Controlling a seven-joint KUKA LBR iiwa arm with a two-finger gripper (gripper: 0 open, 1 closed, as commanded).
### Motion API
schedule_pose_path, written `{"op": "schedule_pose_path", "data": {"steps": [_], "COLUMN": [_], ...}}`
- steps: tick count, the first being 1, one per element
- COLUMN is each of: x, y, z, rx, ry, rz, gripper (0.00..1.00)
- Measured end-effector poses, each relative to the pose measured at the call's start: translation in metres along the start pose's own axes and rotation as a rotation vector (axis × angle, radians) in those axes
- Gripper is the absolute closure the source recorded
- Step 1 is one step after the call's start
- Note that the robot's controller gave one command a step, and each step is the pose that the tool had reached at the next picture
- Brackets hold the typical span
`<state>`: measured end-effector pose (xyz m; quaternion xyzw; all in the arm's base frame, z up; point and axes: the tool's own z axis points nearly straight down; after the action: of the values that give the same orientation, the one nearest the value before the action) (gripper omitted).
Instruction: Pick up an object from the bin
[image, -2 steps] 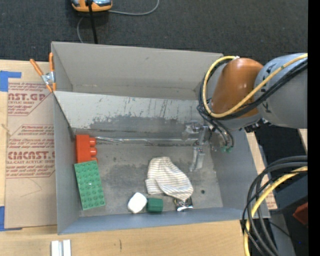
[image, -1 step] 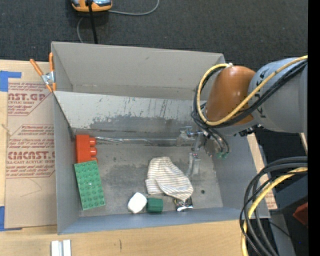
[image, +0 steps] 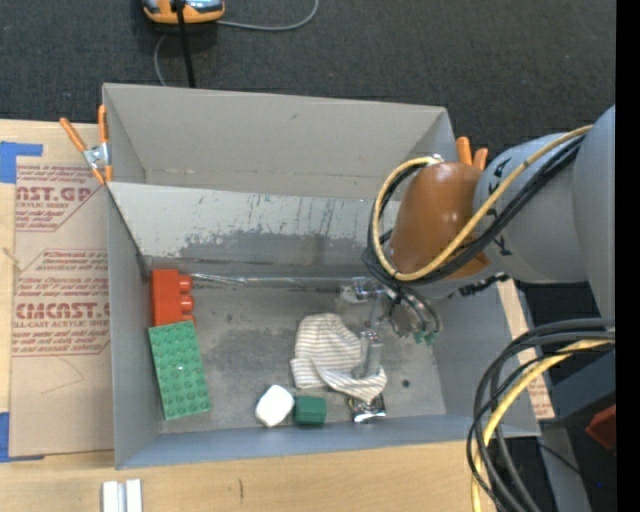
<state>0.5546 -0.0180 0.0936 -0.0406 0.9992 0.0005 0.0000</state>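
Grey metal bin (image: 270, 140), seen from above, takes up the middle of the frame. It has a scuffed floor, and its tall back wall slopes toward the top of the picture. From the right edge a pale grey robot arm (image: 570, 220) reaches in. Its wrist carries a rounded orange-brown cover (image: 435, 215) with yellow and black cables (image: 380, 215) looped around it.

Below the cover a slim metal gripper (image: 368, 400) points down into the lower right part of the bin floor. Its tip is at the lower right edge of a crumpled cloth (image: 328, 358), white with thin grey stripes, which lies just right of the floor's centre. The metal shaft crosses the cloth's right side, and the tip appears to touch the fabric. Whether the claw is open, closed or gripping the cloth cannot be told from this angle.

Just left of the gripper's tip, near the front wall, sits a small dark green block (image: 310, 411). Beside it, touching or nearly so, is a small white rounded piece (image: 274, 405).

Well apart from these, along the left wall, a flat green studded building plate (image: 180, 368) lies lengthwise. An orange toy brick (image: 170, 296) sits just above it toward the back of the bin, its lower edge meeting the plate's upper end.
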Motion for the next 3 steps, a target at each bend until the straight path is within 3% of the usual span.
{"op": "schedule_pose_path", "data": {"steps": [1,2,3], "x": [0.025,-0.008,-0.008], "y": [0.022,0.052,0.052], "z": [0.017,0.014,0.014], "rx": [0.002,0.0,0.0], "ry": [-0.009,-0.005,-0.005], "rz": [0.179,0.051,0.051], "gripper": [0.0,1.0,1.0]}}
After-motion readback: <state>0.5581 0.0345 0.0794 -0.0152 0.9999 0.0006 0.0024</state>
